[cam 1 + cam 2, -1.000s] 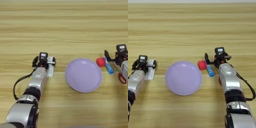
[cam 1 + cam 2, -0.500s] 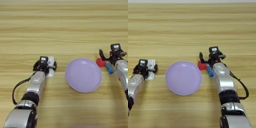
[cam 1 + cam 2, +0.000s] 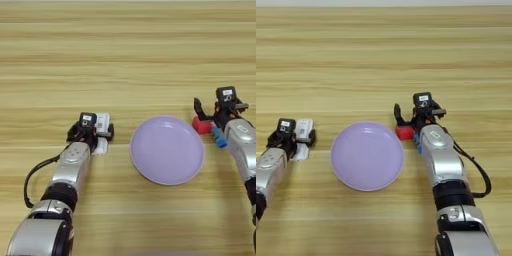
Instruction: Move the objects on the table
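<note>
While the light-wood table (image 3: 125, 55) fills both views with its horizontal plank stripes, the biggest thing on it is the round lilac plate (image 3: 167, 149), lying flat a little right of centre and below the middle of the frame in the left eye view, with nothing on it. Next in size are the two silver arms: the left arm comes up from the lower left corner, and the left gripper (image 3: 90, 131) sits left of the plate, right against the flat white bar (image 3: 101, 131), which lies just beside its black fingers and partly under them; those fingers are open, not clamped on the bar but merely resting at it. At the right side of the frame the right arm reaches up along the plate's right edge, and the right gripper (image 3: 412, 115) stands with its fingers spread apart, one black finger (image 3: 398, 113) clear to the left, above the small red cube (image 3: 405, 132). That cube rests just off the plate's upper right rim. Smallest, the short blue stick (image 3: 218, 136) lies just right of the cube, partly hidden by the right arm.
</note>
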Controlling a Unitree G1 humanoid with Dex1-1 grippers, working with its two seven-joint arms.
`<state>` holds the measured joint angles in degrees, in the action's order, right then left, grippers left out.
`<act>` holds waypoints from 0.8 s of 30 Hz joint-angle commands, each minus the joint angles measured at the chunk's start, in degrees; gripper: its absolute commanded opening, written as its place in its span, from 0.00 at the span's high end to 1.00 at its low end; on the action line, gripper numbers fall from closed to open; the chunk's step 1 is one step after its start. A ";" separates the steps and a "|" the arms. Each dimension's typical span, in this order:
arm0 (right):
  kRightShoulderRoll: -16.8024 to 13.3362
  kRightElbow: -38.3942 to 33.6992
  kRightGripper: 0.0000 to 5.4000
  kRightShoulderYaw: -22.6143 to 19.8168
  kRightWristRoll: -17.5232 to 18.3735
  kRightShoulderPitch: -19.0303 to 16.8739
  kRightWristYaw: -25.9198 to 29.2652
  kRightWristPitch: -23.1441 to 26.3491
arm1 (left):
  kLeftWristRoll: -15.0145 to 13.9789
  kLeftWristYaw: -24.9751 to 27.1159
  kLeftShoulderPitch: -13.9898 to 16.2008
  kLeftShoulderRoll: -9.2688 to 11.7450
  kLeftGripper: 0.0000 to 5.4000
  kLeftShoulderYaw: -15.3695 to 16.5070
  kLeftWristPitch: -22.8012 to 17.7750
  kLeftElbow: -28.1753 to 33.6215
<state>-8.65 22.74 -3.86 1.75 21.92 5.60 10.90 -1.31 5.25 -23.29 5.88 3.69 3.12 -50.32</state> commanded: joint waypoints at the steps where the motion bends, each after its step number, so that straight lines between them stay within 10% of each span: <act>1: 0.64 -0.89 0.01 0.48 -0.32 -0.02 -0.65 1.63 | 0.60 0.41 2.33 1.24 0.00 -0.10 -3.84 -3.31; 24: 3.15 -3.44 0.00 1.54 -0.76 0.09 -2.77 3.90 | 2.05 6.03 2.47 3.48 0.06 -3.20 -8.47 -6.46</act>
<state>-5.89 20.11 -2.52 1.02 21.92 2.97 13.50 -0.45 10.73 -24.70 8.63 1.21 0.11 -52.47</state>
